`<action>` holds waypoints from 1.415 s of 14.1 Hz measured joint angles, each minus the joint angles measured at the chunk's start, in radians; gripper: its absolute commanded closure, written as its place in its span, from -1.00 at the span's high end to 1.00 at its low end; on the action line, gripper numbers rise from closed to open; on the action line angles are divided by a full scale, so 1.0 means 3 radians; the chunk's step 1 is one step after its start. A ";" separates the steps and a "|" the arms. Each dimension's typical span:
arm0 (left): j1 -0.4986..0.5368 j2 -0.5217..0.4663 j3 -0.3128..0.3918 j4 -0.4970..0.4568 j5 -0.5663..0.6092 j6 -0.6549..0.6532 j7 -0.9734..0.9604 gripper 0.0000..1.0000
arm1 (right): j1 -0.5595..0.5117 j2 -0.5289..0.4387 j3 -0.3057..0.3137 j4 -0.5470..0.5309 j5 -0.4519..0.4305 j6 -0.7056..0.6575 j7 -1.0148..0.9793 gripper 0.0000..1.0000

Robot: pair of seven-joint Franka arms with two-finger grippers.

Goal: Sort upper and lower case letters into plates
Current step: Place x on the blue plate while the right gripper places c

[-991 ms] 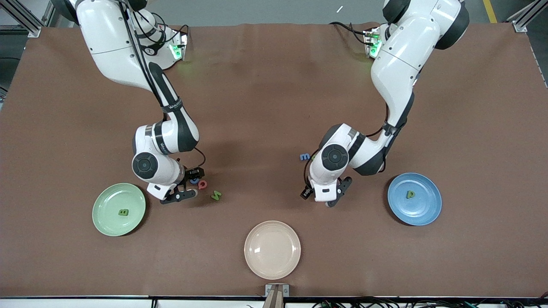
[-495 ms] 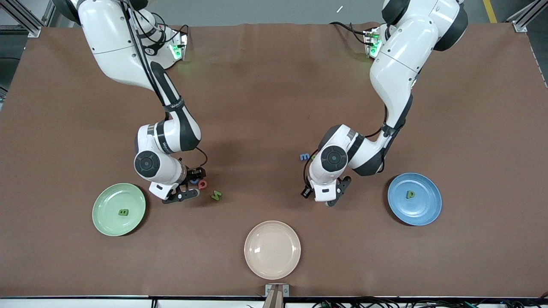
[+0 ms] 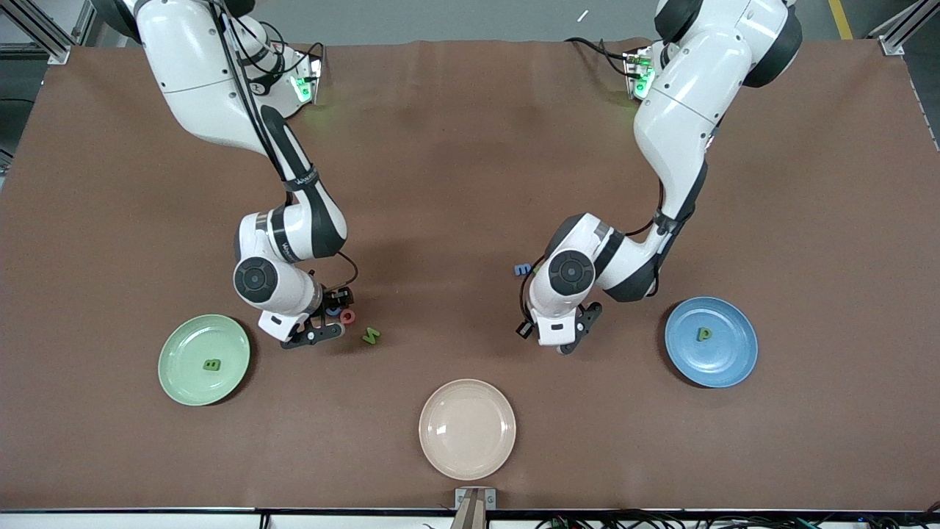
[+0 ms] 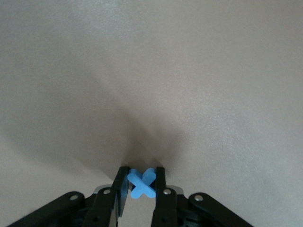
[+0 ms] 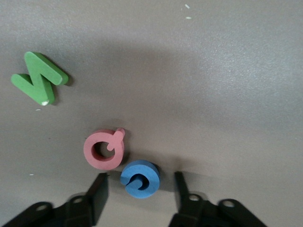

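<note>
letters lie in small groups on the brown table cover. from the front view i see my right arm bent down with the right gripper low at the pink letter, and a green letter lies just beside, nearer to the camera. my left arm is folded down too, and the left gripper is low at the cover between the cream plate and the blue plate. one green letter lies in the blue plate, another in the green plate. a blue letter m lies near the left arm's wrist.

in the left wrist view the left gripper is closed on a blue letter x, pinched between both fingers over the bare cover.

in the right wrist view the right gripper is part open, with the fingers on two sides of a blue round letter and not touching it. the pink letter touches this blue one, and the green letter lies apart.
</note>
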 measured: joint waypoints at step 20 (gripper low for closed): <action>0.1280 -0.0340 0.0083 -0.0022 0.0698 -0.1157 0.3013 0.99 | -0.0987 0.0040 -0.0100 0.0702 -0.0622 -0.0278 -0.0734 -0.11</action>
